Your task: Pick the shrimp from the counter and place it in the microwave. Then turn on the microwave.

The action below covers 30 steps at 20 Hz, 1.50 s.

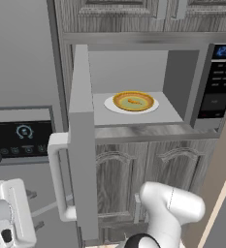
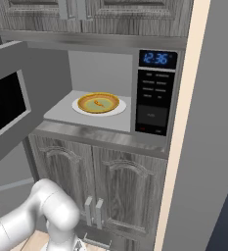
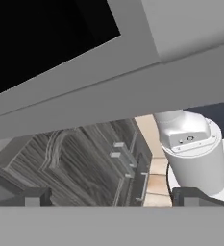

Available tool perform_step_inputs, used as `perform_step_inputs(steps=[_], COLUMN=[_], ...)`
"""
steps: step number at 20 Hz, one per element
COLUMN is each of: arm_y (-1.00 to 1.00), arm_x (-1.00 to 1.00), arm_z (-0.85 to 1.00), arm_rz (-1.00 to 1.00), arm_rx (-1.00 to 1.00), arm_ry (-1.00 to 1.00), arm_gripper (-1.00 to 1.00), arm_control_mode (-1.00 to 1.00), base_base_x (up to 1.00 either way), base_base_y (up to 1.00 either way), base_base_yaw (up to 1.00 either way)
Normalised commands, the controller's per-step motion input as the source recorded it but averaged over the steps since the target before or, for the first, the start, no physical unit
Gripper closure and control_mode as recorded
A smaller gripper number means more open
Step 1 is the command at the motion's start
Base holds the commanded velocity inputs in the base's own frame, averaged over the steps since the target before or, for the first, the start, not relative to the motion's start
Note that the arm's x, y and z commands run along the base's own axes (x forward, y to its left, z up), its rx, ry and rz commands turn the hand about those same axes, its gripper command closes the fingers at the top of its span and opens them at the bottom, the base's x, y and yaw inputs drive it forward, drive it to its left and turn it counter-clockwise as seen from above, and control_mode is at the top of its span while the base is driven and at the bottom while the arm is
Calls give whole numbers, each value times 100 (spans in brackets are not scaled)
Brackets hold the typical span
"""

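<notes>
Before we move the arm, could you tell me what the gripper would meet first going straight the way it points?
Probably the open microwave door: the gripper, jaws wide, faces it closely. Depth is unclear.

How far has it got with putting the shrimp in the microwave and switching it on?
The first part looks done: the shrimp lies in the yellow bowl on a white plate inside the microwave. The gripper is open and empty, low beneath the open door. The door isn't closed yet and the keypad unpressed.
</notes>
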Motion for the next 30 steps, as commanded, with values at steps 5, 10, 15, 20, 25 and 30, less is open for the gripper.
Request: perform_step_inputs(steps=[5,10,15,20,25,30], arm_y=[-19,-15,-7,-4,-7,-16], arm_x=[-1,-7,-22,-24,-19,-14], arm_z=[16,16,11,13,14,14], arm_rz=[-7,-5,-1,0,0,0], arm_rx=[0,0,0,0,0,-1], arm_ry=[8,10,4,0,0,0], arm_gripper=[-100,-100,-100,-100,-100,-100], arm_control_mode=[-100,-100,-100,-100,-100,-100], base_base_x=[0,0,0,0,0,0], base_base_y=[0,0,0,0,0,0], base_base_yaw=[0,0,0,0,0,0])
